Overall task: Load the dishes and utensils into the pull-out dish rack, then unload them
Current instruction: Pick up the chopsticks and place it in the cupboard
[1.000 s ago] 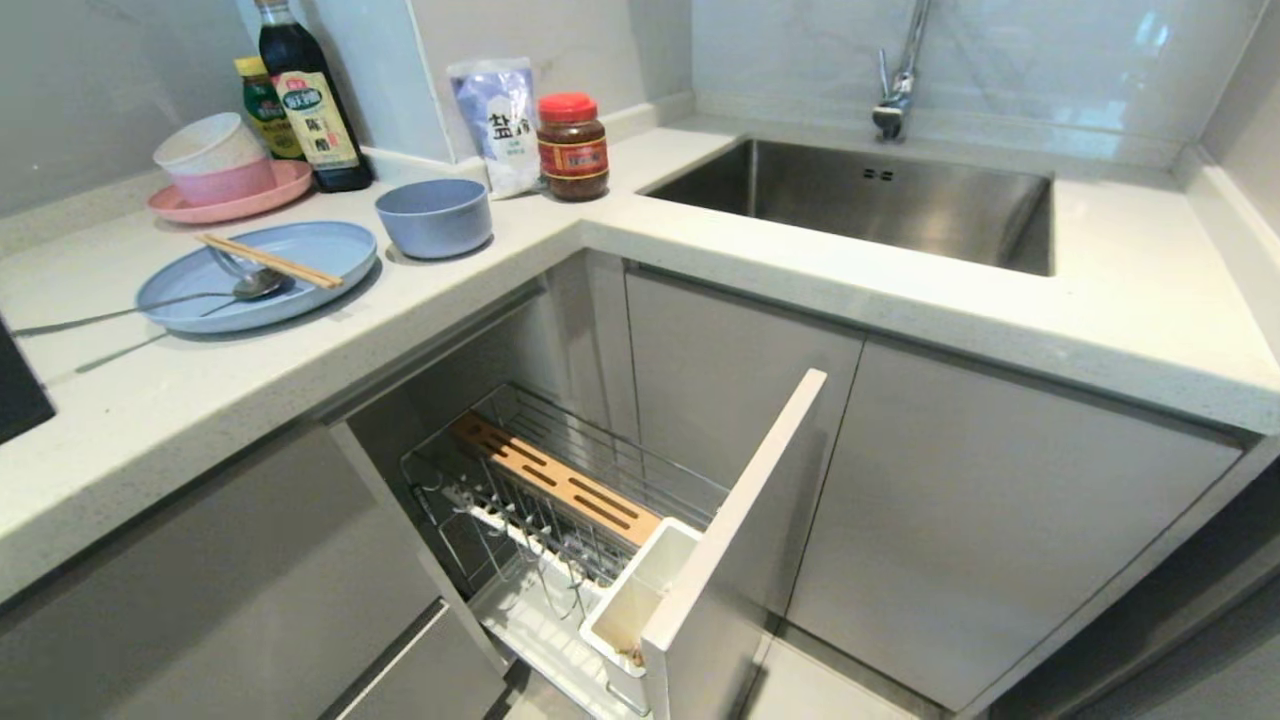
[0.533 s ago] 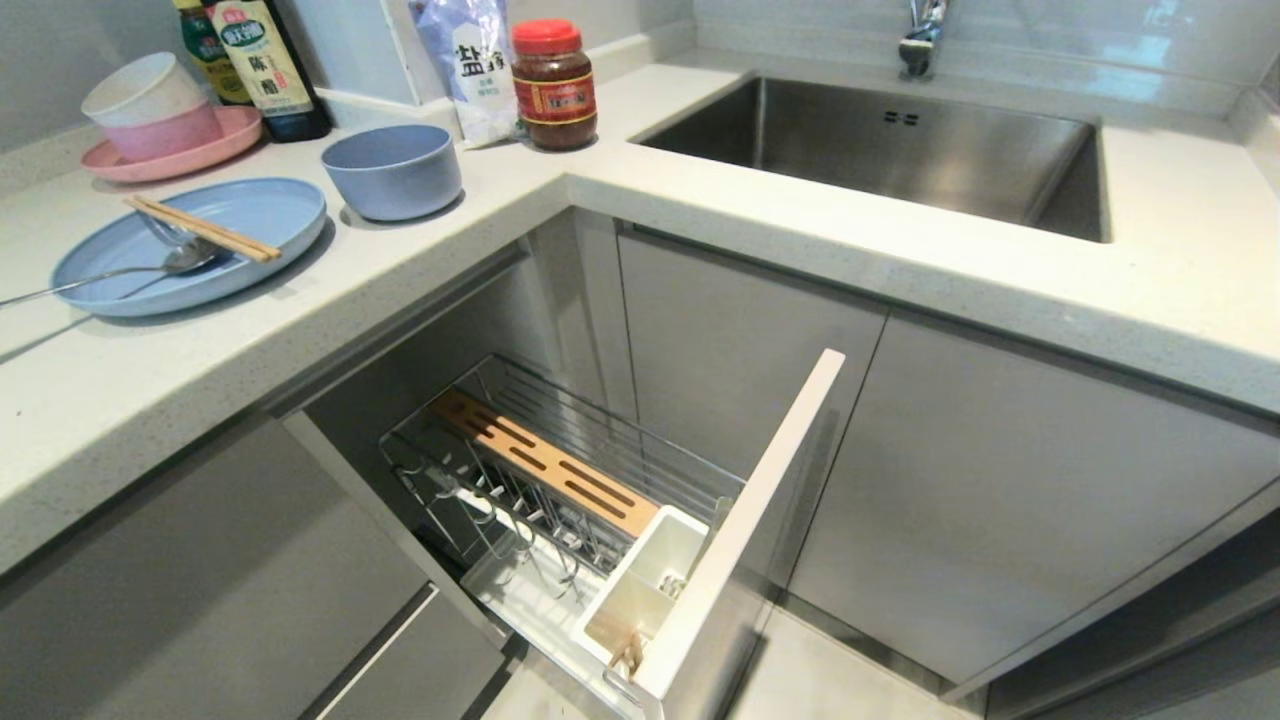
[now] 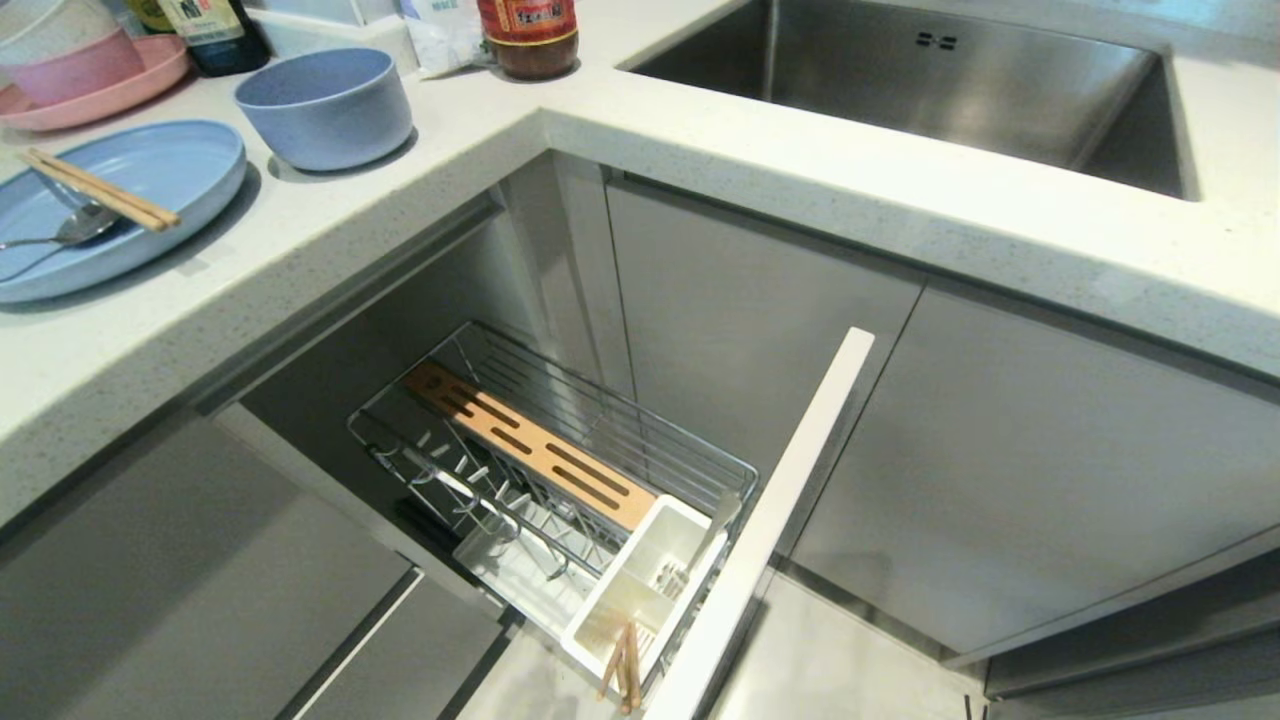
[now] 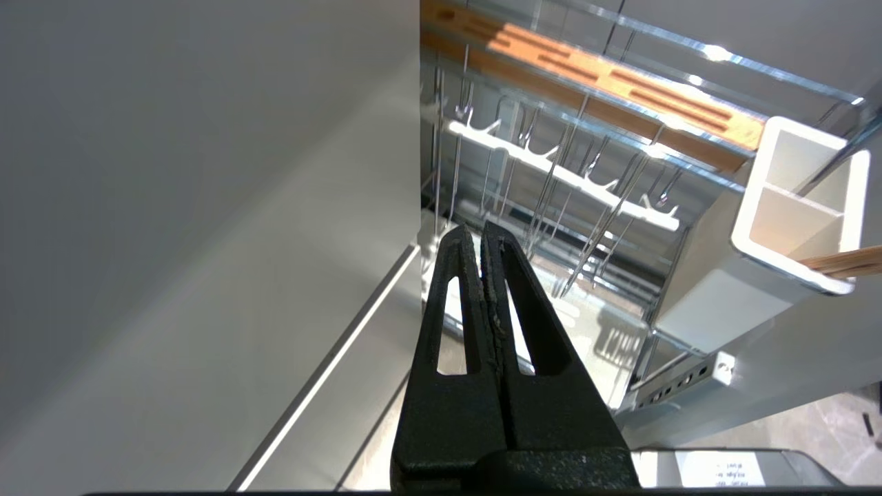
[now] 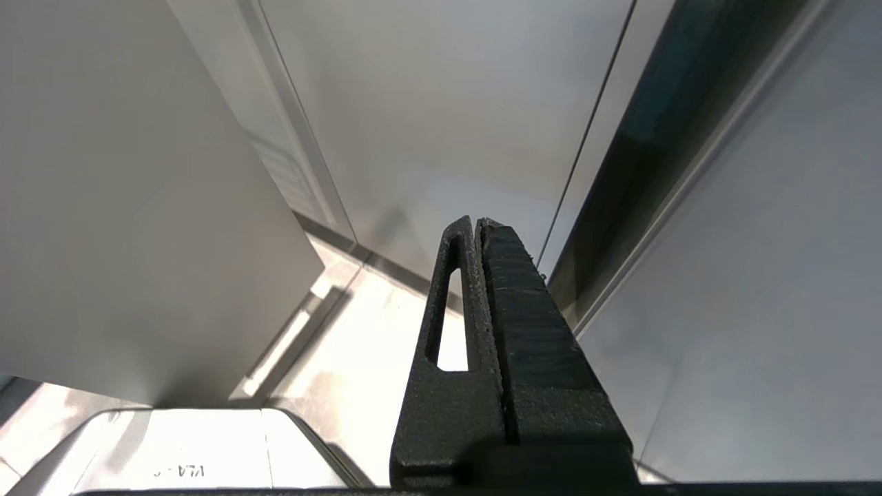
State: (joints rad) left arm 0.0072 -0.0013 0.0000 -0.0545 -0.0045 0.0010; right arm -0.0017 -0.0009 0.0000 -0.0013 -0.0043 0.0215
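Pull-out chrome wire dish rack (image 3: 560, 450) stands open below the white speckled table (image 3: 700, 170), fixed to a tall grey cabinet front (image 3: 790, 500). Rack has a slotted wooden strip (image 3: 530, 455) along its top, upright plate prongs (image 3: 470, 490) beside it, and a white plastic utensil cup (image 3: 640, 590) at the end against the cabinet front. A pair of light-wood sticks (image 3: 622, 668) pokes out of the near cup compartment; a silver metal handle (image 3: 715, 525) leans out of the far one, utensil type unclear.

On the table, well left of the rack: wide shallow light-blue matte plate (image 3: 150, 200), with long light-wood chopsticks (image 3: 100, 190) lying across it and a slim silver metal spoon (image 3: 60, 235) resting in it. Round light-blue matte bowl (image 3: 325, 105) sits just beside the plate, apart from it. Behind them a pink plate (image 3: 110, 95) carries stacked bowls, next to a dark bottle (image 3: 215, 35) and a red-labelled jar (image 3: 527, 35). Stainless steel sink (image 3: 920, 85) to the right.

Neither arm shows in the head view. Left claw (image 4: 480, 234) fully closed, holding nothing, held well short of the rack's prongs. Right claw (image 5: 475, 227) closed too, empty, facing plain grey cabinet doors (image 5: 427, 124) and floor.
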